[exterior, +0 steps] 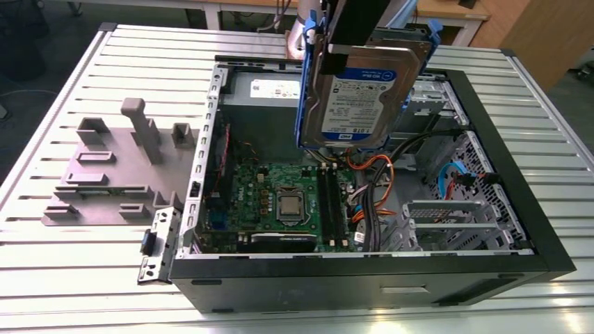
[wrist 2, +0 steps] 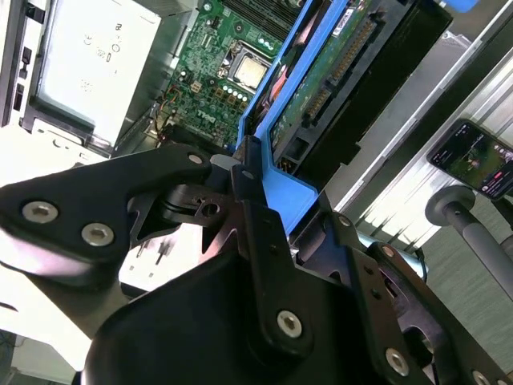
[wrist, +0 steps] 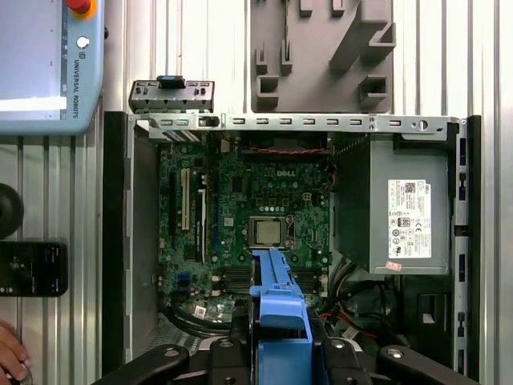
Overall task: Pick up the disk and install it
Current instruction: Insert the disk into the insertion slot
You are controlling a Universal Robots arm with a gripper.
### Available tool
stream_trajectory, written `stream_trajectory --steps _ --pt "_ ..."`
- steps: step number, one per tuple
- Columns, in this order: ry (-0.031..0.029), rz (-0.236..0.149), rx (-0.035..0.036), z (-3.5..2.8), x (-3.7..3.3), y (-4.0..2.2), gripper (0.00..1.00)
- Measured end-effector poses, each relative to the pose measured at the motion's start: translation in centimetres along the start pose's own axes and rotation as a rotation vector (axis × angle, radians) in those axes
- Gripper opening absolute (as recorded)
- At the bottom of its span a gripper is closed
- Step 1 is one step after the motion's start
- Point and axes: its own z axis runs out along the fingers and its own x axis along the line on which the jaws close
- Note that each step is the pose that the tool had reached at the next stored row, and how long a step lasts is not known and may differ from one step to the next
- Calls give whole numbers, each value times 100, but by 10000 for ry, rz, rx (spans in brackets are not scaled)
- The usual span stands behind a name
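In the exterior view, the gripper (exterior: pixel 360 24) holds the disk (exterior: pixel 357 97) upright above the open case (exterior: pixel 352 278), label toward the camera and blue carrier edges showing on both sides. The disk hangs over the case's back half, clear of the board (exterior: pixel 278 202) below it and in front of the grey power supply (exterior: pixel 264 90). The case lies on a slatted table (exterior: pixel 55 278), and a grey fixture (exterior: pixel 111 174) sits on the table at the exterior view's left, just beside the case. In the second wrist view, the black fingers (wrist 2: pixel 252 216) are closed tight on the carrier's blue end tab, so the gripper (wrist 2: pixel 280 200) is clamped on the disk (wrist 2: pixel 317 92), which is seen edge-on. Beyond it are the board (wrist 2: pixel 232 72) and the power supply (wrist 2: pixel 96 56), and a phone (wrist 2: pixel 477 156) is mounted off to one side. In the first wrist view, the gripper (wrist: pixel 279 357) grips the disk (wrist: pixel 276 297) edge-on above the board (wrist: pixel 264 200), the power supply (wrist: pixel 405 208) beside it, the fixture (wrist: pixel 321 56) past the case wall (wrist: pixel 116 241), and a pendant (wrist: pixel 48 64) and phone (wrist: pixel 32 269) on the table.
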Motion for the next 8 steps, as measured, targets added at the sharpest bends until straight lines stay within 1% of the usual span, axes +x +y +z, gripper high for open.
stream_trajectory --steps 8 --pt "0 -1 0 0 6 -2 36"
